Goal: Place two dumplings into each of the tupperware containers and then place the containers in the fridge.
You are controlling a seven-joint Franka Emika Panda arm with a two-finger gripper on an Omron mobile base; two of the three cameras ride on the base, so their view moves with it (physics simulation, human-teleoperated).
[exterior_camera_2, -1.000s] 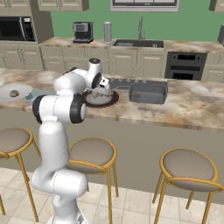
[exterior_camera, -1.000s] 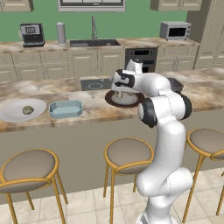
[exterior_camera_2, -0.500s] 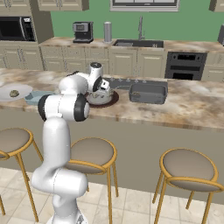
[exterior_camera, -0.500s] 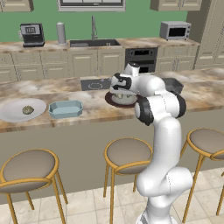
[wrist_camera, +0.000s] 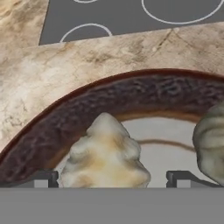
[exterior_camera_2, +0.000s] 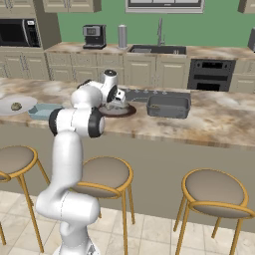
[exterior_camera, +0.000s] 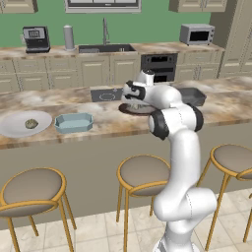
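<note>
Hand view: gripper (wrist_camera: 113,178) low over the brown plate (wrist_camera: 109,103), fingers spread either side of a dumpling (wrist_camera: 105,155), seemingly not gripping.

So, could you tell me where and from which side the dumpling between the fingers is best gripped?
Probably across its broad lower body, coming straight down from above. The dumpling sits on the dark brown plate and narrows to a lumpy peak, so the wider base should give the pads more to press on. The gripper is open, and its fingertips already straddle it.

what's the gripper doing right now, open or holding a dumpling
Gripper: open, jaws spread either side of a pale dumpling on the dark brown plate; nothing held yet.
</note>
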